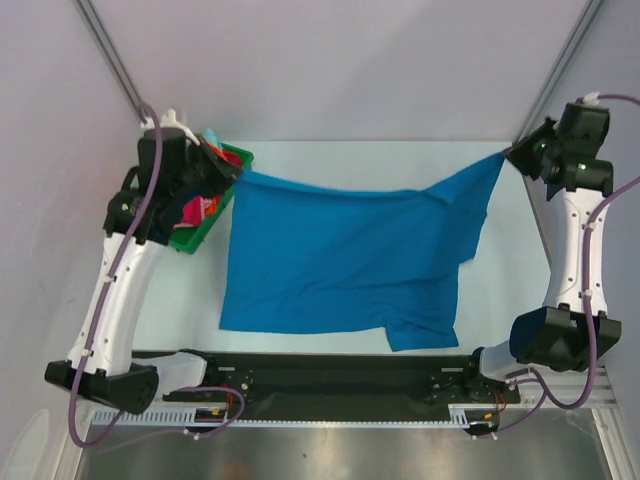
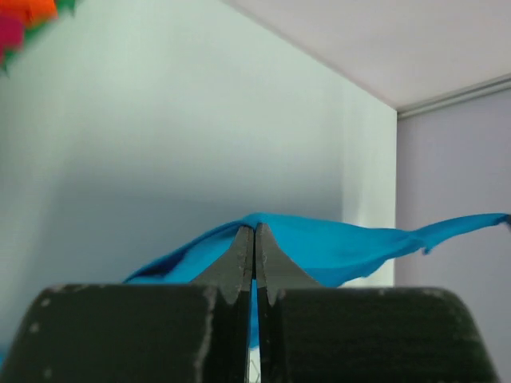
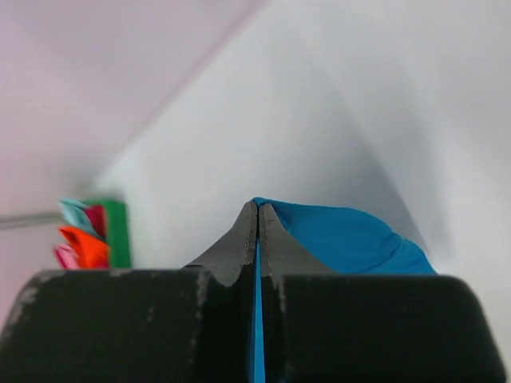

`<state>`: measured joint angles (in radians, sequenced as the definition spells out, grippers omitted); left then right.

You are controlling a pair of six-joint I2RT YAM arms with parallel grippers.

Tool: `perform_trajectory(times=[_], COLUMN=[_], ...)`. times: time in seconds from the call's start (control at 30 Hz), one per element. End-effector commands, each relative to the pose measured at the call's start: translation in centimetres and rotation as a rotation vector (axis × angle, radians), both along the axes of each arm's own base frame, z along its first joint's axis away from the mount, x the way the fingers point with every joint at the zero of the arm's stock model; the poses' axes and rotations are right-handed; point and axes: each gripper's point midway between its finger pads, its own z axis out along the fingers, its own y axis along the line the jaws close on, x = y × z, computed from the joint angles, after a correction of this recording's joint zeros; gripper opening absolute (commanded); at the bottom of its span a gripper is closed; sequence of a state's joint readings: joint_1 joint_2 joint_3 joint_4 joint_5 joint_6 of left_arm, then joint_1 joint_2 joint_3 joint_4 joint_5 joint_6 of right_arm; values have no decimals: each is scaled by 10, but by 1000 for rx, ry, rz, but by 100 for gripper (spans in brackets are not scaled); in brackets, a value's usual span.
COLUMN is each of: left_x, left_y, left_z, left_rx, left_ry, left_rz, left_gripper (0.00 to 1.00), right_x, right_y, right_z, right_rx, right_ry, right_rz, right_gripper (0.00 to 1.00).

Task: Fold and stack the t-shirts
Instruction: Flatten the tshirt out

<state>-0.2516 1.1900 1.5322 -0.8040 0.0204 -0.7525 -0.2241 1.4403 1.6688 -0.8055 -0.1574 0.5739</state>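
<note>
Black fingers (image 2: pixel 238 259) of the left gripper (image 2: pixel 255 230) press shut on one corner of the bright blue t-shirt (image 1: pixel 340 255), with a sliver of blue cloth showing in the seam between them. Opposite it, the right gripper (image 3: pixel 257 206) is clamped on the shirt's other far corner, a thin blue line of cloth pinched between its own fingers.

Between the two grippers the shirt's far edge is lifted and stretched, dipping slightly in the middle. From that edge the cloth slopes down towards the arm bases and lies spread on the pale table (image 1: pixel 480 300). One sleeve juts out at the near corner on the right gripper's side.

Just beside and below the left gripper sits the green plastic tray (image 1: pixel 242 155), partly hidden by that arm. In the right wrist view the tray appears well beyond the gripper and off to its left. Bunched in it are an orange t-shirt (image 3: pixel 84 246), a magenta t-shirt (image 3: pixel 97 217), a mint t-shirt (image 3: pixel 74 211) and a pale pink t-shirt (image 3: pixel 62 255). None of them touches the blue shirt in that view.
</note>
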Motion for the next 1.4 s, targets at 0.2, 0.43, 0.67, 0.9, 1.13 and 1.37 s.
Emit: perform_trajectory(times=[0.2, 0.43, 0.67, 0.9, 1.13, 1.37], left_x=[7, -62, -159, -212, -162, -31], left_y=[22, 23, 64, 76, 78, 52], left_z=[156, 245, 308, 339, 311, 201], left_rx=[264, 264, 275, 216, 231, 329], left_ry=[-476, -785, -1022, -1146, -1073, -804], left_rz=[-52, -118, 31, 64, 127, 82], left_gripper=[0, 0, 0, 0, 0, 0], right_x=[-31, -155, -270, -322, -262, -146], right_y=[-11, 12, 41, 52, 39, 15], right_z=[220, 320, 377, 399, 373, 285], right_rx=[-56, -236, -311, -359, -338, -282], right_ry=[-709, -1094, -1387, -1489, -1388, -1160], right_rz=[-56, -99, -137, -158, -128, -88], right_gripper=[0, 0, 0, 0, 0, 0])
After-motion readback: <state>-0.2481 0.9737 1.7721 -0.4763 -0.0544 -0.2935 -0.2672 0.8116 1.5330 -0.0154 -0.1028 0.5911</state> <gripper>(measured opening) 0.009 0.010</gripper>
